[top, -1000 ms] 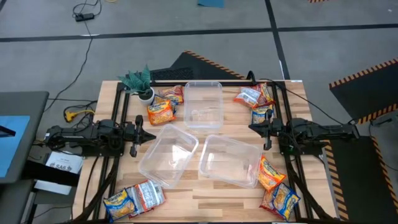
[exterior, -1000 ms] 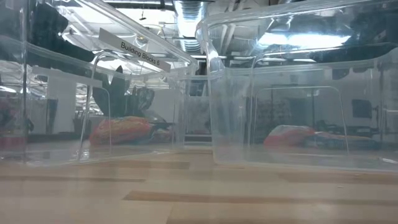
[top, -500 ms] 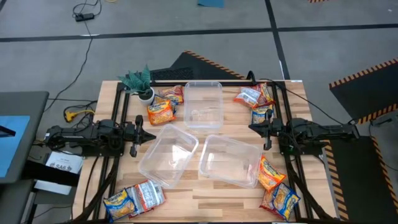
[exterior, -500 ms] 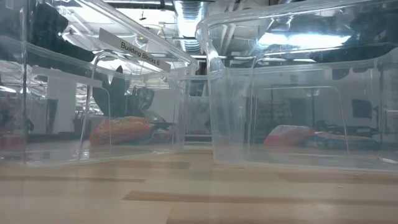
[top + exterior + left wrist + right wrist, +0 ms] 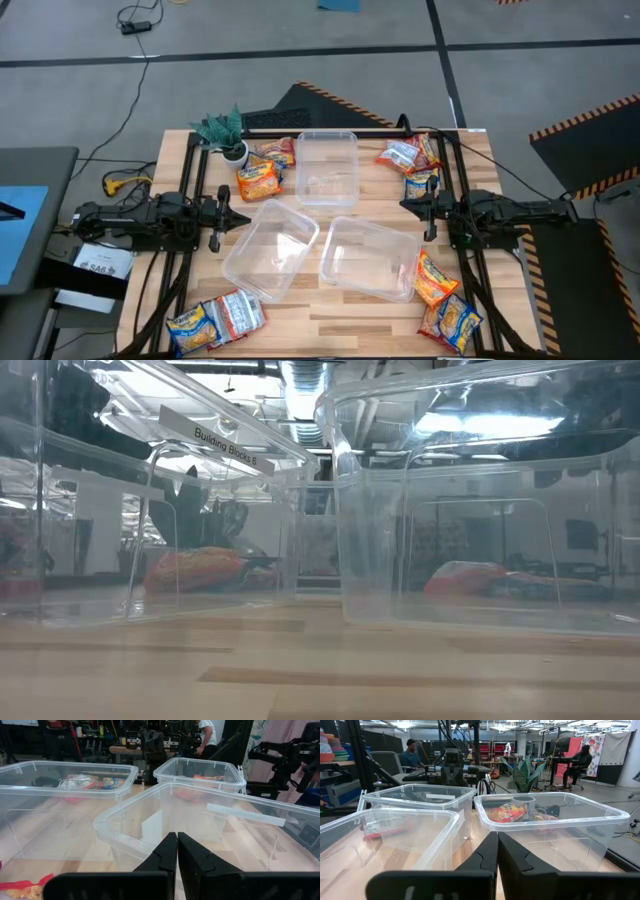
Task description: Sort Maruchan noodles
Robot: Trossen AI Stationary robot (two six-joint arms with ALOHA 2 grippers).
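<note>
Ramen packets lie flat on the table in four clusters: orange ones (image 5: 262, 172) by the far-left corner, silver-and-red ones (image 5: 412, 156) at the far right, orange ones (image 5: 446, 300) at the near right, and yellow-blue and silver ones (image 5: 215, 320) at the near left. My left gripper (image 5: 244, 217) hovers shut at the table's left edge, just left of the near-left tub, its fingertips (image 5: 177, 845) together. My right gripper (image 5: 404, 206) hovers shut at the right edge, fingertips (image 5: 497, 842) together. Neither touches anything.
Three clear plastic tubs stand mid-table: one far (image 5: 327, 167), one near-left (image 5: 270, 248) with a label, one near-right (image 5: 372, 258). A small green potted plant (image 5: 226, 132) stands at the far-left corner. People sit in the room beyond the table.
</note>
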